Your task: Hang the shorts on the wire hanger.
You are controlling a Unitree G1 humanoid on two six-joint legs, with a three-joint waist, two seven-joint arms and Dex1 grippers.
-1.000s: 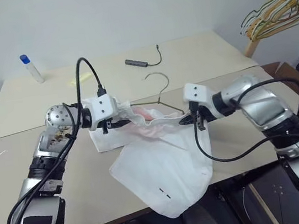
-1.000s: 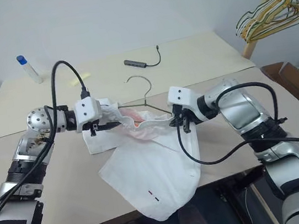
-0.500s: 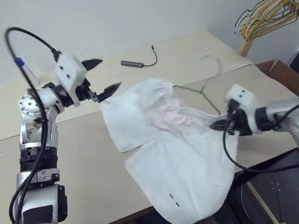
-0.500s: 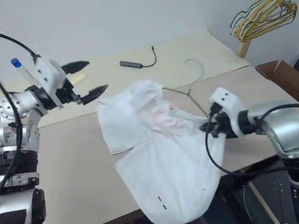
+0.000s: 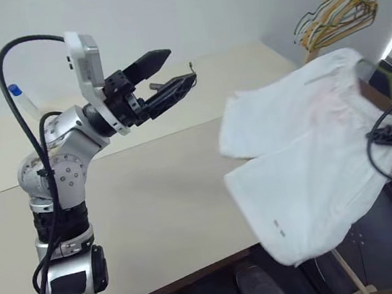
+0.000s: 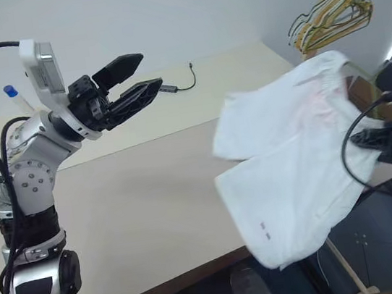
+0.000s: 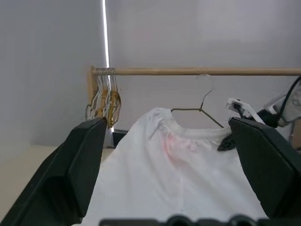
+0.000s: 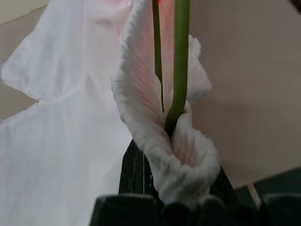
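**Shorts and hanger carried off the bench in one pinch**

Right claw [image 6: 370, 138]: closed on a bunched fold of waistband together with the wire hanger [image 8: 175, 70], out past the bench's [image 5: 137, 199] right edge. Left claw [image 5: 164, 75]: raised over the bench, fingers spread wide, holding nothing, pointing toward the cloth.

The shorts [image 5: 306, 153] hang in the air at right, draped down from the right claw, lower hem below bench level. Hanger hook [image 7: 203, 101] pokes up above the gathered waistband, just under the wooden rail [image 7: 197, 71].

Risks, as judged:
- One small pinch carries both wire and fabric; a jerk could slide the cloth off the thin wire.
- The waistband is wadded at one spot, so the weight sits unevenly and the hanger could tip.
- Hook could snag the bunch of coloured hangers [image 6: 327, 15] on the rail.

Materials: shorts thin white cloth, limp, elastic waist finely pleated, faint pink smudge, tiny dark marks near hem. Hanger thin olive wire, smooth, slippery. Bench pale, matte, flat.
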